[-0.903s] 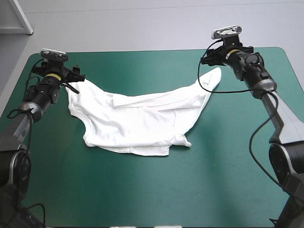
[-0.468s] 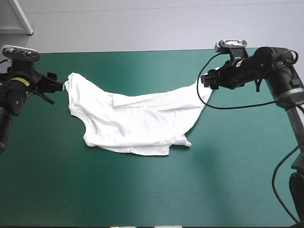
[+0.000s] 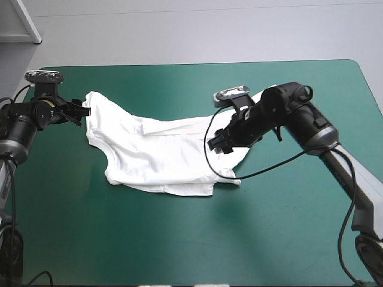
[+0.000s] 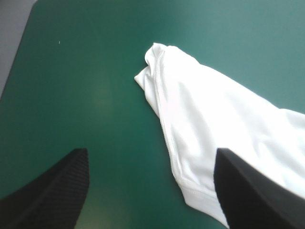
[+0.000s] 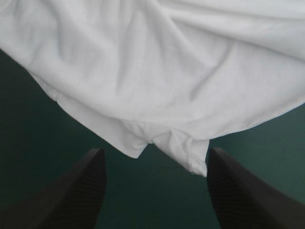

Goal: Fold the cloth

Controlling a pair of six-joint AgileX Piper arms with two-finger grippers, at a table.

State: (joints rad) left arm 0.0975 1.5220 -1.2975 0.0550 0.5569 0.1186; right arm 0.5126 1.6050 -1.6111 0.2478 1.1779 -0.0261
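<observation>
High view, we list: teal-green table (image 3: pixel 179 239); white T-shirt (image 3: pixel 161 155), rumpled and partly spread across its middle and left; right gripper (image 3: pixel 219 142), fingers parted, empty, over the shirt's right part; left gripper (image 3: pixel 82 111), fingers parted, empty, apparently just beside the shirt's far-left corner.

Your left arm (image 3: pixel 21 122) lies low at the left, its left tool (image 3: pixel 82 112) tilted downward, black fingers wide apart. Your right arm (image 3: pixel 314 128) stretches inward, right tool (image 3: pixel 216 142) tipped down, fingers apart too.
</observation>
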